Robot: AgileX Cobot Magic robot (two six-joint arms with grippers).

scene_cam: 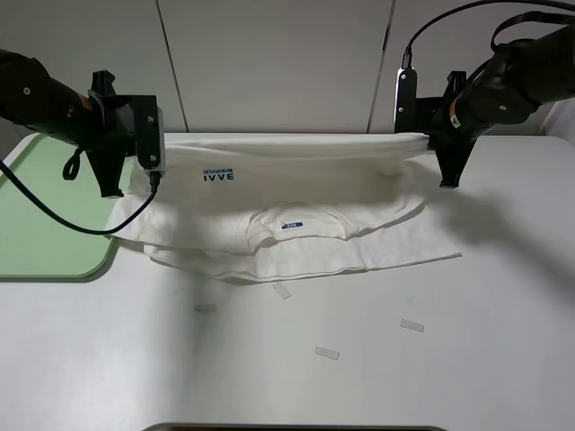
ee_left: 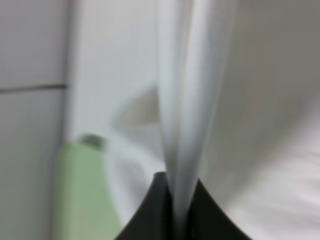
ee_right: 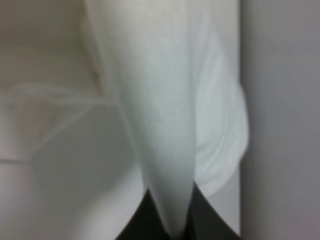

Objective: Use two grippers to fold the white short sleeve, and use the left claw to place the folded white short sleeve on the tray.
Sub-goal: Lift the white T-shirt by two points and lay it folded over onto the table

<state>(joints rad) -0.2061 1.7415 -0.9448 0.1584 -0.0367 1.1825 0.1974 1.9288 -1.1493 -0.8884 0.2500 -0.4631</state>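
Observation:
The white short sleeve (scene_cam: pixel 296 193) hangs stretched between both grippers above the table, its lower part resting on the surface, with blue "IVVE" lettering and the neck label showing. My left gripper (scene_cam: pixel 154 144) is shut on the shirt's left edge; the left wrist view shows the cloth (ee_left: pixel 187 110) pinched between the black jaws (ee_left: pixel 177 220). My right gripper (scene_cam: pixel 429 139) is shut on the right edge; the right wrist view shows cloth (ee_right: pixel 160 125) clamped in the jaws (ee_right: pixel 172 225). The light green tray (scene_cam: pixel 45 215) lies at the left, also in the left wrist view (ee_left: pixel 80 195).
Several small pale tape strips (scene_cam: pixel 327 353) lie on the white table in front of the shirt. A pale wall of panels stands behind the table. A dark edge (scene_cam: pixel 296 427) shows at the bottom of the exterior view.

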